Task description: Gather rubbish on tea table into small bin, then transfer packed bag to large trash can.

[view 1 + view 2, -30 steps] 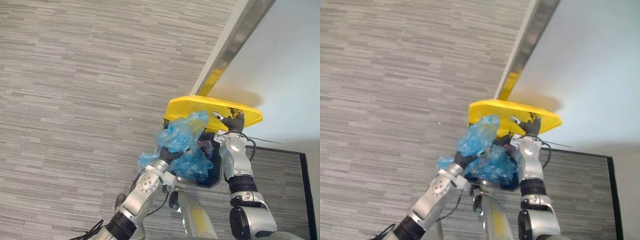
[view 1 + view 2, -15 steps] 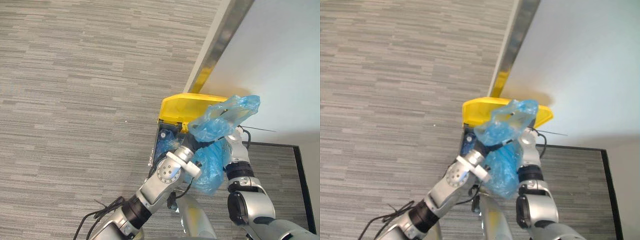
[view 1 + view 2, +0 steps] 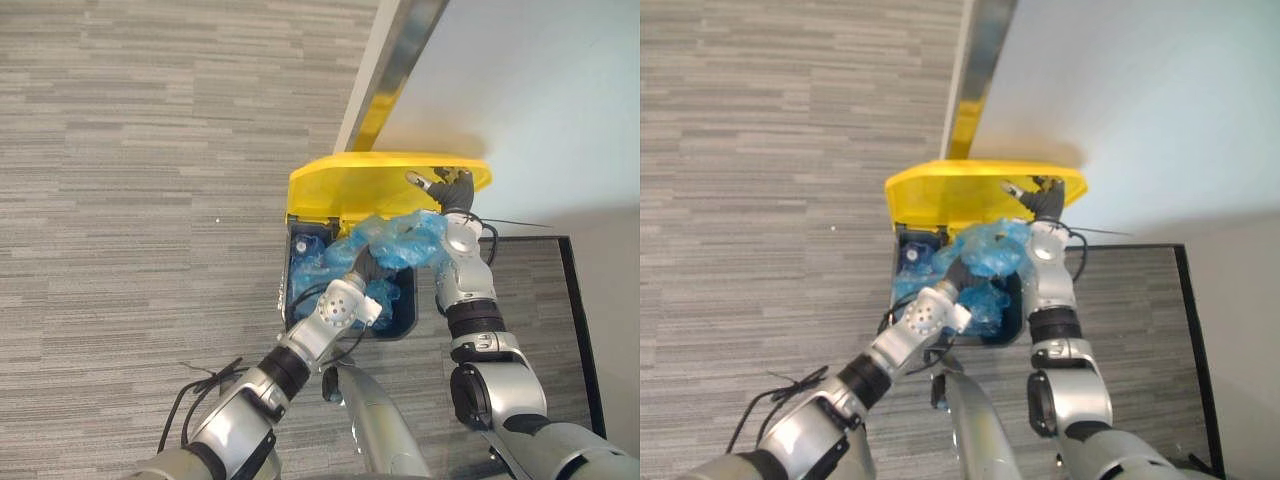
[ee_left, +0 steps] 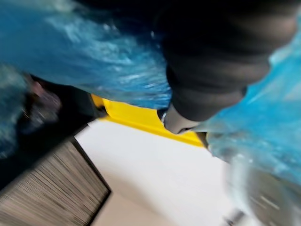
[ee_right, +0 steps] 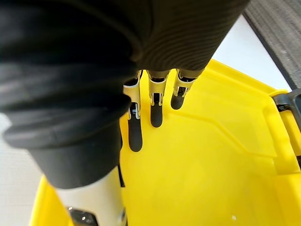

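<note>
1. Two robot hands at the large trash can (image 3: pixel 401 334), set on the carpet floor (image 3: pixel 130 150) against the white wall (image 3: pixel 540 90).
2. Right robot hand (image 3: pixel 450 190): laid flat on the underside of the yellow lid (image 3: pixel 350 185), fingers (image 5: pixel 155 113) straight and released, propping the lid up toward the wall.
3. Left robot hand (image 4: pixel 211 61): at the can's mouth, buried in the blue rubbish bag (image 3: pixel 400 238). Cannot tell whether clenched on the plastic or loose.
4. Bag bunched over the far part of the opening, just below the raised lid, not yet down inside. Long axis left to right, from the left robot hand across to the right forearm (image 3: pixel 460 275), which its right end touches. More blue plastic (image 3: pixel 305 265) lower in the can, on the left.
5. Judged from this: opening directly below the bag, so only a downward move and a release needed. Left robot hand nearer to the bag by far. Some risk of the right end snagging on the right forearm; better drawn left first.
</note>
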You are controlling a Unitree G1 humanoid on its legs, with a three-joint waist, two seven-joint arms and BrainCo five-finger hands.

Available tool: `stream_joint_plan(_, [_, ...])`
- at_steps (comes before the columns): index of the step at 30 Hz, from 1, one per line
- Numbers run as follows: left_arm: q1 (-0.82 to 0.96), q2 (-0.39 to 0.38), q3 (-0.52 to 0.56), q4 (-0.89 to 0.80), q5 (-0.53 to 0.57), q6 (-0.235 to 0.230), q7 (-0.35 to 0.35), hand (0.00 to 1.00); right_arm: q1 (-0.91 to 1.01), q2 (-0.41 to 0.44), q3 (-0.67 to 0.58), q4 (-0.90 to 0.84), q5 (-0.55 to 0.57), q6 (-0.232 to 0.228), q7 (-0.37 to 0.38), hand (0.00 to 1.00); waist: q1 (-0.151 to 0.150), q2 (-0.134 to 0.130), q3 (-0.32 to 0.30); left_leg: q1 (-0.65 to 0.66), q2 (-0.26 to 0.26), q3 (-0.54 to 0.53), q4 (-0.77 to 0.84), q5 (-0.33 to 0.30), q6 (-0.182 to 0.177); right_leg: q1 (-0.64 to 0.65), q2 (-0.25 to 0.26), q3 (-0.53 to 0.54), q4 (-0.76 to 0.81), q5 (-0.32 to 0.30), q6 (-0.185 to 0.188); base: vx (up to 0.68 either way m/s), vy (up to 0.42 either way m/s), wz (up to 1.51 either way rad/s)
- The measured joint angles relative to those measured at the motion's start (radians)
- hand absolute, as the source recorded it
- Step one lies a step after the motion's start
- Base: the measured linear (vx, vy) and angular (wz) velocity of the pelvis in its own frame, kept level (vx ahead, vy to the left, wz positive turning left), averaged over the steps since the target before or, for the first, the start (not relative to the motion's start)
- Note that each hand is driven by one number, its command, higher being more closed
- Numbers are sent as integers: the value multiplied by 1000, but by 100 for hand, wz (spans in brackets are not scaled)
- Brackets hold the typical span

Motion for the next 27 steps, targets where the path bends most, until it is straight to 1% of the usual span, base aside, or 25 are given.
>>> stream_joint_plan(2, [-28, -2, 39, 71, 40, 19, 0, 100, 1, -33, 21, -34, 0, -1, -1, 0, -5, -3, 29, -9, 4, -6, 2, -1, -1, -5, 2, -6, 0, 1, 1, 61, 4, 5])
stream_joint_plan(3, [-35, -2, 52, 90, 49, 23, 1, 100, 2, -39, 23, -42, 0, -1, 0, 0, -7, -3, 33, -13, 4, -11, 2, -1, -1, -8, 2, -9, 0, 1, 1, 66, -1, 7])
stream_joint_plan(5, [-60, -5, 119, 152, 72, 37, 2, 100, 20, -66, 43, -73, 1, -10, 1, 0, -9, -5, 38, -33, 5, -19, 3, 0, -2, -25, 2, -13, 0, 0, -1, 69, -4, 6])
stream_joint_plan(6, [-77, -3, 165, 175, 102, 48, 17, 0, 38, -77, 58, -100, 2, -24, 2, 0, -9, -5, 38, -50, 5, -25, 6, 1, -3, -41, 2, -16, 0, 0, 0, 73, -5, 2])
stream_joint_plan(8, [-109, 3, 233, 212, 157, 74, 53, 0, 48, -80, 74, -123, 3, -43, 2, 0, -10, -8, 47, -66, 10, -27, 29, -1, -7, -46, 6, -21, 0, 1, -6, 89, 3, -5])
stream_joint_plan(9, [-119, 4, 256, 225, 190, 83, 71, 0, 60, -83, 79, -132, 3, -51, 2, 0, -10, -11, 51, -70, 16, -27, 39, -5, -14, -46, 12, -22, 1, 3, -14, 82, 11, -4])
stream_joint_plan(10, [-122, 4, 260, 231, 199, 84, 79, 0, 67, -87, 81, -133, 3, -59, 3, 0, -10, -14, 53, -71, 17, -27, 39, -5, -15, -46, 12, -24, 1, 3, -18, 75, 18, 0])
stream_joint_plan(12, [-123, 4, 265, 234, 234, 96, 81, 0, 80, -92, 94, -133, 3, -73, 4, 0, -10, -27, 59, -75, 17, -29, 39, -5, -15, -46, 11, -26, 1, 2, -20, 73, 25, 7])
stream_joint_plan(17, [-123, 3, 276, 252, 277, 106, 78, 0, 90, -103, 118, -133, 4, -79, 16, 0, -5, -32, 63, -87, 20, -40, 40, -8, -13, -51, 11, -34, 1, -1, -24, 54, 17, 6])
stream_joint_plan(21, [-123, 3, 261, 251, 298, 106, 64, 0, 90, -103, 144, -132, 3, -80, 45, 0, -3, -31, 63, -98, 25, -38, 69, -15, -18, -51, 15, -36, 1, -1, -26, 59, 20, -4])
stream_joint_plan(22, [-125, 4, 241, 251, 303, 105, 58, 0, 92, -103, 150, -132, 2, -80, 53, 0, -3, -31, 63, -104, 34, -31, 84, -26, -20, -51, 20, -36, 1, 1, -27, 41, 34, -11])
stream_joint_plan(25, [-126, 9, 182, 249, 310, 103, 56, 0, 94, -102, 160, -129, -1, -80, 58, 0, 4, -32, 63, -105, 34, -28, 91, -30, -18, -51, 19, -33, 4, 2, -27, 39, 34, -3])
stream_joint_plan(27, [-126, 15, 156, 245, 311, 103, 55, 0, 97, -102, 167, -126, -28, -79, 63, 0, 12, -32, 63, -105, 33, -31, 91, -28, -21, -50, 18, -36, 8, 1, -28, 61, 32, 5])
